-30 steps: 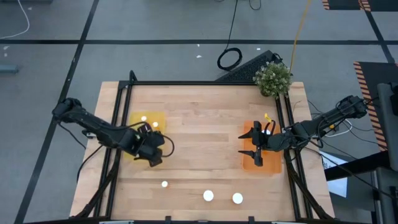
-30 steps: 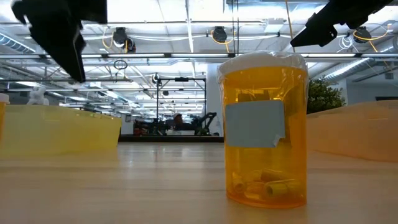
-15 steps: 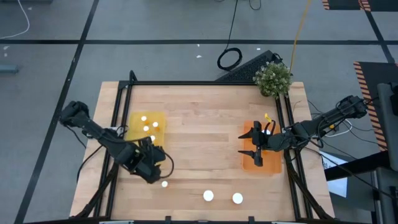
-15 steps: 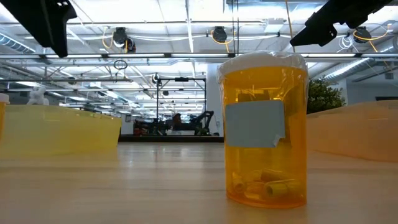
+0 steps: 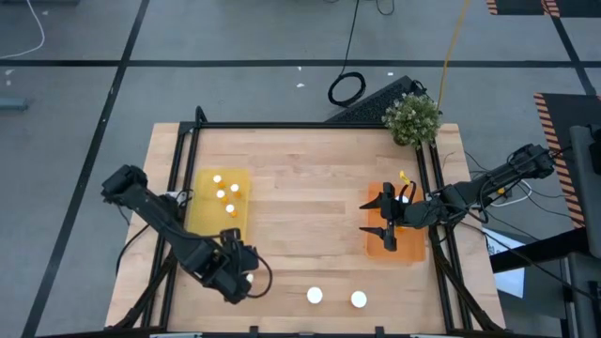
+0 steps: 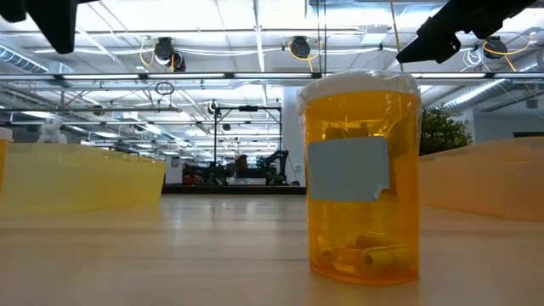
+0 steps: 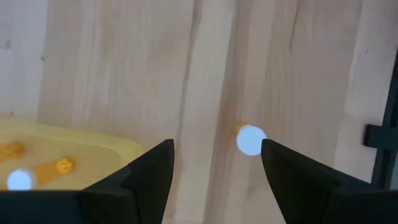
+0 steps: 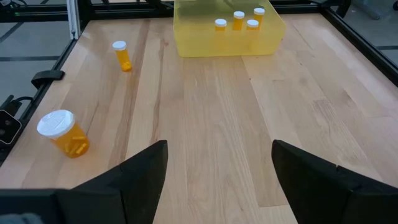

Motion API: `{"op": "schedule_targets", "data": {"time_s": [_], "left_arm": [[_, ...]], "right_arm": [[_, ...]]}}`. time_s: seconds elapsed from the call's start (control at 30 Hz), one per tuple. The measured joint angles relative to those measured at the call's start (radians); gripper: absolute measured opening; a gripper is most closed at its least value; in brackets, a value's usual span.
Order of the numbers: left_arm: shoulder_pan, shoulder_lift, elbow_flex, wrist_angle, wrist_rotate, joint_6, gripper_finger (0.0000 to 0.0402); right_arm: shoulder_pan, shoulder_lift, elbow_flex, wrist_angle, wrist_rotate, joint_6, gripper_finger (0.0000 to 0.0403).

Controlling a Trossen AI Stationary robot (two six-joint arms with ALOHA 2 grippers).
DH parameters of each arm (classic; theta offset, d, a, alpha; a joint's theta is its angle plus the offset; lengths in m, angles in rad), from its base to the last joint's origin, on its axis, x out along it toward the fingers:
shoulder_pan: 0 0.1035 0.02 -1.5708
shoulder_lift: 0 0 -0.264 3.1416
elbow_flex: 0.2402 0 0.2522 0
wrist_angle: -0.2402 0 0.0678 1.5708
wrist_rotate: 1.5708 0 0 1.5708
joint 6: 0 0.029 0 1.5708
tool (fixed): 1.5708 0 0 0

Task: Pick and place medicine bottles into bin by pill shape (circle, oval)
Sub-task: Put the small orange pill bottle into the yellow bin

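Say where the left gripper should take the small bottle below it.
Likely straight down over the white cap of the small bottle, fingers closing on its amber sides: it stands upright on bare wood, clear of the yellow bin, and the left gripper is open.

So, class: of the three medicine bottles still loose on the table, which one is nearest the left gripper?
The narrow-capped bottle, right beside the left gripper and lined up between its open fingers. The two wide-capped bottles stand farther right.
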Motion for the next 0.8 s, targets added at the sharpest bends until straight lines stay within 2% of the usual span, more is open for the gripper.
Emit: {"op": "schedule_targets", "data": {"time_s": [0.47, 0.63, 0.8], "left_arm": [[-0.054, 0.106, 0.0, 0.098, 0.002, -0.002, 0.0246], [-0.054, 0.115, 0.0, 0.128, 0.053, -0.033, 0.0247], [-0.054, 0.118, -0.003, 0.137, 0.045, -0.059, 0.0264]], "right_arm": [[0.0, 0.0, 0.0, 0.004, -0.002, 0.008, 0.0281], [0.0, 0.0, 0.0, 0.005, -0.002, 0.008, 0.0281], [0.0, 0.0, 0.0, 0.005, -0.002, 0.008, 0.0281]]}}
